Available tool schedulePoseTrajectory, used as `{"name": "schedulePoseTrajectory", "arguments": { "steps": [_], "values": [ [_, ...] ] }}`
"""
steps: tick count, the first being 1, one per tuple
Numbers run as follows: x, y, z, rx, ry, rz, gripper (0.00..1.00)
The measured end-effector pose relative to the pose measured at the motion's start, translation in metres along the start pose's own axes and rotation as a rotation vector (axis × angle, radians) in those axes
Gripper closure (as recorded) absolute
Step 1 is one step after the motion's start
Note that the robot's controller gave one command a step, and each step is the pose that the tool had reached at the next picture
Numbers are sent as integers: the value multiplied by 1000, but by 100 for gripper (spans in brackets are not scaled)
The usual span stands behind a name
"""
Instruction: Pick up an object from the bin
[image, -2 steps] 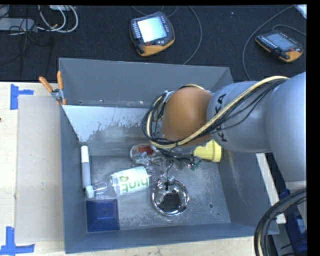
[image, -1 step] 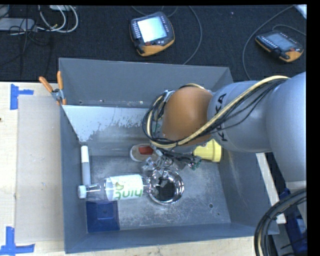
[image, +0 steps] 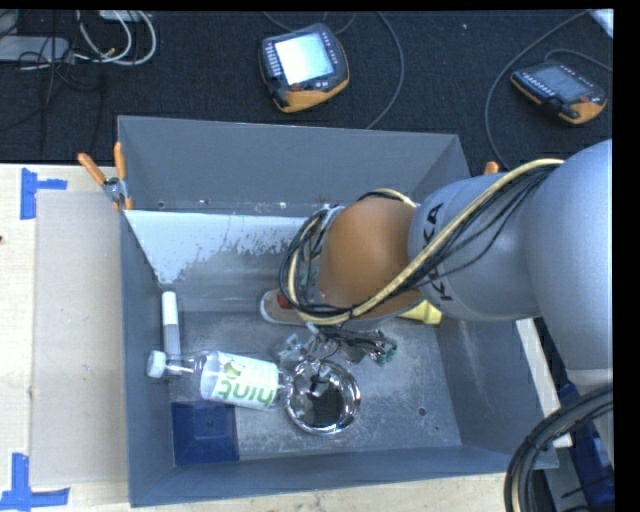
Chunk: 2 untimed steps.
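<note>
**Pincer low over the shiny bowl at the front of the bin**

From the camera view, the arm comes in from the right, and its orange cover and looped cables block much of the middle of the bin. Below that cover the pincer hangs right over a shiny round metal bowl, which sits on the bin floor at the front, about midway across. Open or closed? I cannot tell; wrist hardware and the bowl's glare run together there.

It's crowded around that bowl. Touching its left rim lies a clear bottle on its side, with a white and green label and its white cap pointing left. Behind the bottle's cap end, a white tube lies along the left wall. In front of the bottle sits a flat dark blue block. A small green piece lies just right of the pincer, a yellow thing pokes out under the arm, and a pale thing is half hidden under the cover.

The bin floor is grey metal, scuffed white toward the back. The bin stands on a pale wooden desk. Beyond it, two handsets and loose cables lie on a dark mat.
</note>
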<state>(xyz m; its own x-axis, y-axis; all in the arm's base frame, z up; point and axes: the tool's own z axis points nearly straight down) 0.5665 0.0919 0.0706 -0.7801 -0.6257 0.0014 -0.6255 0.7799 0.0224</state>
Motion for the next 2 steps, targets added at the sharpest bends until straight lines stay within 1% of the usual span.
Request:
{"name": "schedulePoseTrajectory", "arguments": {
  "steps": [1, 2],
  "values": [
    [0, 0, 1, -1, 1, -2, 0],
    [52, -19, 1, -3, 4, -181, 0]
  ]
}}
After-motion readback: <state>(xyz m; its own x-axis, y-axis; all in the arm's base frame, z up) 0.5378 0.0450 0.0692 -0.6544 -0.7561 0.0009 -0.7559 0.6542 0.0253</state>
